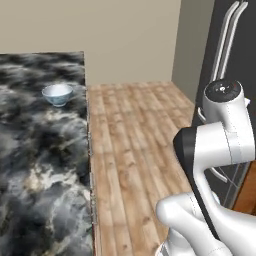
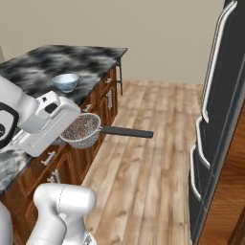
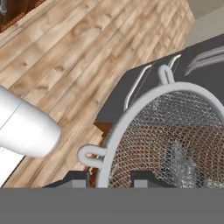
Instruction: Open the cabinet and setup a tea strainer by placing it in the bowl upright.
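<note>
My gripper [image 3: 111,180] is shut on the metal rim of the tea strainer [image 3: 175,140], whose silver mesh basket looms close in the hand view. In the right base view the tea strainer [image 2: 82,130] hangs in the air beside the counter's front edge. Its basket opens upward and its dark handle [image 2: 127,131] points right over the floor. The pale bluish-white bowl [image 1: 57,94] [image 2: 66,82] stands empty on the marbled counter, farther back than the strainer. A strip of reddish-brown cabinet wood [image 2: 225,201] shows at the lower right; its doors are out of view.
The dark marbled counter [image 1: 40,165] runs along the left over low wooden drawers [image 2: 103,103]. A tall dark appliance with curved grey handles [image 2: 215,91] stands on the right. Wooden floor [image 1: 135,135] lies between the two.
</note>
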